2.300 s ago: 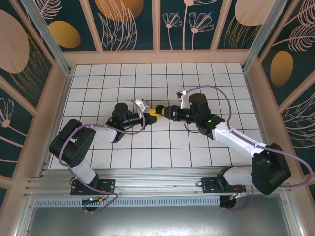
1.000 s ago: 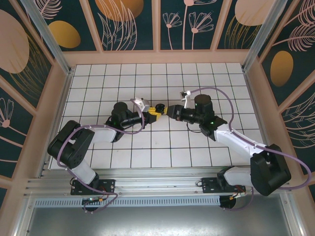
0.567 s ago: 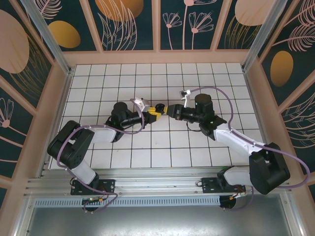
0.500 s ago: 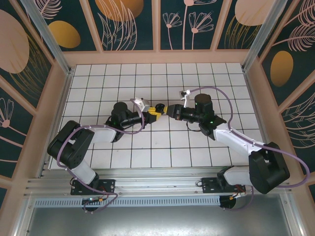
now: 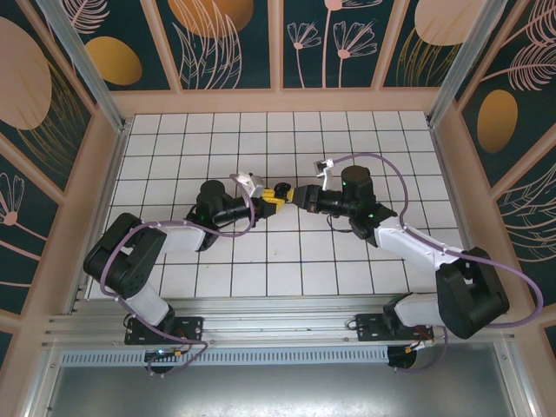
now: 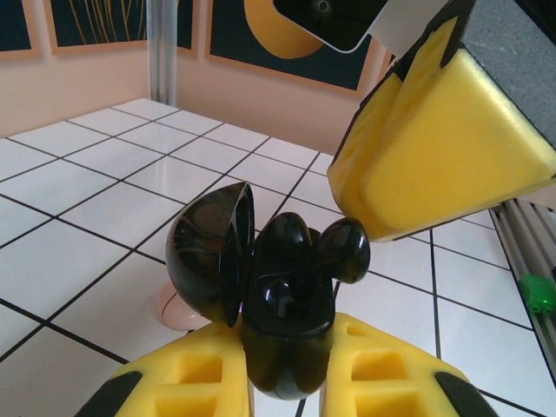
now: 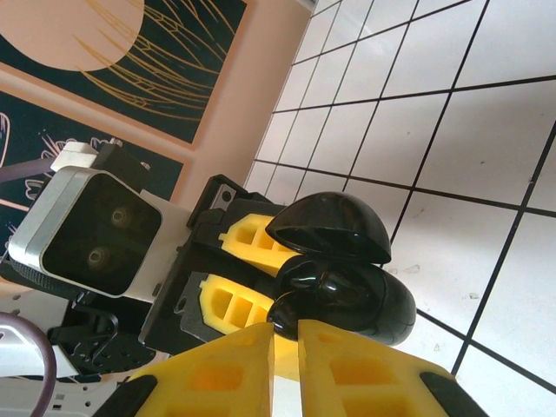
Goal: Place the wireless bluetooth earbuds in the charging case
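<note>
Earbud sits half-in at the mouth of the open charging case, which is clamped between the left gripper jaws. Right gripper is closed up with its tips against the bud, can't tell if it's pinching. Seating looks unfinished to me, and the lid needs closing too.

You were looking at a charging case of glossy black plastic, and its lid and the earbud were just as smooth and shiny. The pads of your left gripper and those of your right gripper were matt yellow foam, finely grained, on black plastic backing. The bench was smooth white with a soft sheen, ruled in dark lines. Near you ran brushed metal rails.
</note>
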You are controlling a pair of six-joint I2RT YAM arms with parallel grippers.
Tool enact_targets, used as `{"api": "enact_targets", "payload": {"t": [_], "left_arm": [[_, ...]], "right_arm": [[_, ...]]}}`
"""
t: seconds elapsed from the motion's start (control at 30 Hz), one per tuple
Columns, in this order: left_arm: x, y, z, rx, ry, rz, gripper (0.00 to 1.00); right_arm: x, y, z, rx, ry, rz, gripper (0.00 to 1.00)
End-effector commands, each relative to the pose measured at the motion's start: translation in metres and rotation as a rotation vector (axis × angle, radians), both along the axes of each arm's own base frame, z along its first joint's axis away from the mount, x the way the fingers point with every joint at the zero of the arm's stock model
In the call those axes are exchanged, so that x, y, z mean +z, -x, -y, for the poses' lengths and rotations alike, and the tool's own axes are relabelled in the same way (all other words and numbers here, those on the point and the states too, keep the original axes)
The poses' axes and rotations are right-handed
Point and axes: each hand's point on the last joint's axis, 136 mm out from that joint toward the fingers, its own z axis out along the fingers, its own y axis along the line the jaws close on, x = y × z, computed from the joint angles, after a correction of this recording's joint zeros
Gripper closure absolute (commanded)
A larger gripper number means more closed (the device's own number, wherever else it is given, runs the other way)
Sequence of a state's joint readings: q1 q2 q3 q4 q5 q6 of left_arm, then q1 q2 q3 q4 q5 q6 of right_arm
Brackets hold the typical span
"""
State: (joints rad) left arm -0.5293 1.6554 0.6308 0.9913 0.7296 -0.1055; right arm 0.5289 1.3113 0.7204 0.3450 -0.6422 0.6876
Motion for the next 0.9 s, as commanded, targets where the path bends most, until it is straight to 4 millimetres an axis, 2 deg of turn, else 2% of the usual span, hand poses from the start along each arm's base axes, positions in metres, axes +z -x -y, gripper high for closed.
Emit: {"api": "enact_targets", "payload": {"t": [0.0, 0.33, 0.37, 0.63, 0.87], "left_arm": [[0.023, 0.001, 0.003, -0.024, 0.037, 0.058, 0.93], [0.022, 0.001, 0.003, -0.024, 0.034, 0.054, 0.93], [0.023, 0.001, 0.003, -0.025, 0.035, 0.055, 0.93], [0.022, 0.000, 0.003, -0.022, 0.033, 0.054, 0.93], [0.022, 0.001, 0.003, -0.026, 0.030, 0.054, 0.93]], "right_arm": [[0.009, 0.001, -0.007, 0.030, -0.027, 0.032, 0.84], [0.009, -0.002, -0.010, 0.034, -0.026, 0.033, 0.86], [0.010, 0.003, -0.016, 0.051, -0.026, 0.036, 0.86], [0.010, 0.002, -0.022, 0.062, -0.012, 0.038, 0.87], [0.010, -0.001, -0.022, 0.046, -0.005, 0.041, 0.85]]}}
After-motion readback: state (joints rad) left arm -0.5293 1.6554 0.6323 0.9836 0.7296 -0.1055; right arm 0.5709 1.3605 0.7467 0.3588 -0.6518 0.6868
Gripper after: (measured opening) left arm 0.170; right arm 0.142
